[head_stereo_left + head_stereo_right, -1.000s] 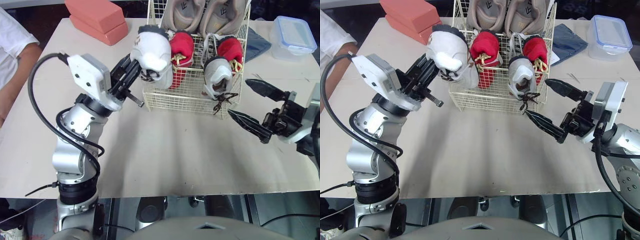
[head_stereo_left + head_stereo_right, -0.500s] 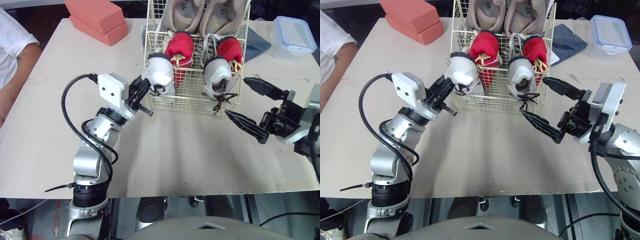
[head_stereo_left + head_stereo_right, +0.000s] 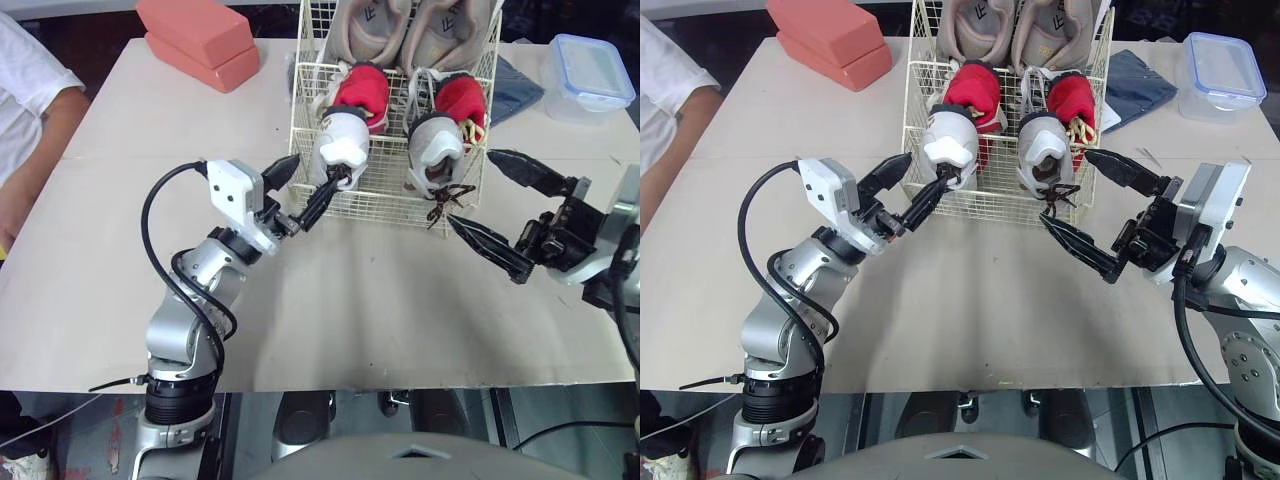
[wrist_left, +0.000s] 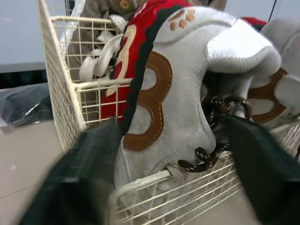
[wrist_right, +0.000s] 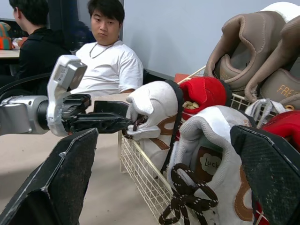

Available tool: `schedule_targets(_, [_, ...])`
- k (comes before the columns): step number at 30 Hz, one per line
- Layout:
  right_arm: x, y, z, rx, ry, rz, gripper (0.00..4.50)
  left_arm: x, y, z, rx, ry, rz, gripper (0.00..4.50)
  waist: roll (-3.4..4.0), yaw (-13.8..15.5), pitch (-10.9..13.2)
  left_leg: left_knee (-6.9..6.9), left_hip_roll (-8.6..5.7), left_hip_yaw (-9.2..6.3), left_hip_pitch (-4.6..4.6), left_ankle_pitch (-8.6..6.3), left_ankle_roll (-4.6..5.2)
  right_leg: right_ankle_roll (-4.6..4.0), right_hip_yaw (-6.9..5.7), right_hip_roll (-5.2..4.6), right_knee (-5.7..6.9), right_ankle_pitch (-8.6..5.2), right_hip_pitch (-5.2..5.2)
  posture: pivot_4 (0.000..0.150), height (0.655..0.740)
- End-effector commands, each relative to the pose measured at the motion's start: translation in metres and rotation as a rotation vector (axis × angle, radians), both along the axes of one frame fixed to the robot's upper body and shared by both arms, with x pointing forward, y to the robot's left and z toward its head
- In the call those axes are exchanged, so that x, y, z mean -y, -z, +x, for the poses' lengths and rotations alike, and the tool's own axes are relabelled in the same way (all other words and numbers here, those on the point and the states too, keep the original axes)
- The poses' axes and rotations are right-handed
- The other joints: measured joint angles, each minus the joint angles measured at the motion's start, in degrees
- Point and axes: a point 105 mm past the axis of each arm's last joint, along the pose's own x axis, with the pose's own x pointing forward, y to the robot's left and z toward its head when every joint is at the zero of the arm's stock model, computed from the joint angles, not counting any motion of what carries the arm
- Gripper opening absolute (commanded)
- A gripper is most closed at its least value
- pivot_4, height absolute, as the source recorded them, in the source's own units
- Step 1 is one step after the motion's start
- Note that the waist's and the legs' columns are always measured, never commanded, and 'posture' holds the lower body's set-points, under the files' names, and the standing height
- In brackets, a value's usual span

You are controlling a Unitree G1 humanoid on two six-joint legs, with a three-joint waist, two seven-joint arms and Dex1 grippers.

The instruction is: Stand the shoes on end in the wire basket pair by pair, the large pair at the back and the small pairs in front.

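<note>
Spread wide, the left gripper (image 3: 300, 187) is straddling a grey shoe (image 3: 343, 150); the right gripper (image 3: 500, 210) is gaping beside the "Luck" shoe (image 5: 206, 159)

G1 at work: its left arm (image 3: 178, 338) — stacked silver-grey cylindrical joints split by black rings — ends in a boxy white left wrist housing (image 3: 236, 190), from which a thick black cable (image 3: 146, 215) loops to the arm's base. The left gripper (image 3: 315, 172) and right gripper (image 3: 470, 186) each carry two long, tapered black fingers; the right's pads (image 5: 269, 164) are finely cross-hatched. A white right wrist housing (image 3: 1205, 210) trails a second black cable (image 3: 1183, 330).
</note>
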Motion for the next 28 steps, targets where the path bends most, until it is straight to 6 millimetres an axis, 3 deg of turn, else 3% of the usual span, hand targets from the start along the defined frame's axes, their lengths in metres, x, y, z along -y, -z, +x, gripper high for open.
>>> schedule_targets(1, [0.006, -0.006, -0.005, 0.045, 0.011, 0.007, 4.50, -0.016, -0.014, -0.017, 0.118, -0.007, -0.010, 4.47, 0.00, -0.1, 0.0, 0.00, 0.01, 0.00, 0.00, 0.00, 0.00, -0.01, 0.00, 0.01, 0.00, 0.00, -0.01, 0.150, 0.6860])
schedule_targets(9, [0.040, 0.023, 0.000, -0.031, 0.128, 0.003, 4.50, -0.044, 0.015, -0.046, 0.011, 0.058, -0.079, 4.47, 0.00, 0.2, 0.0, 0.02, -0.01, 0.02, -0.10, -0.16, 0.25, 0.02, -0.04, -0.07, -0.09, -0.02, -0.02, 0.150, 0.6860])
schedule_targets(12, [0.062, 0.052, 0.003, -0.103, 0.196, -0.013, 4.50, -0.046, 0.045, -0.054, -0.132, 0.103, -0.005, 4.47, -0.02, 0.3, -0.1, 0.03, 0.00, -0.01, -0.06, -0.18, 0.30, 0.06, -0.08, -0.05, -0.07, -0.05, 0.00, 0.150, 0.6860])
schedule_targets(19, [0.078, 0.118, -0.003, -0.256, 0.206, -0.172, 4.50, -0.047, 0.083, -0.061, -0.275, 0.087, 0.151, 4.47, 0.19, 0.0, -0.1, 0.01, 0.02, 0.02, -0.02, -0.21, 0.34, 0.06, -0.04, -0.03, -0.05, -0.06, -0.03, 0.150, 0.6860])
schedule_targets(28, [0.092, 0.145, -0.003, -0.301, 0.220, -0.227, 4.50, -0.053, 0.103, -0.065, -0.317, 0.028, 0.210, 4.47, 0.34, 0.0, -0.1, 0.00, 0.03, 0.04, -0.04, -0.22, 0.35, 0.06, -0.01, -0.04, -0.05, -0.06, -0.06, 0.150, 0.6860])
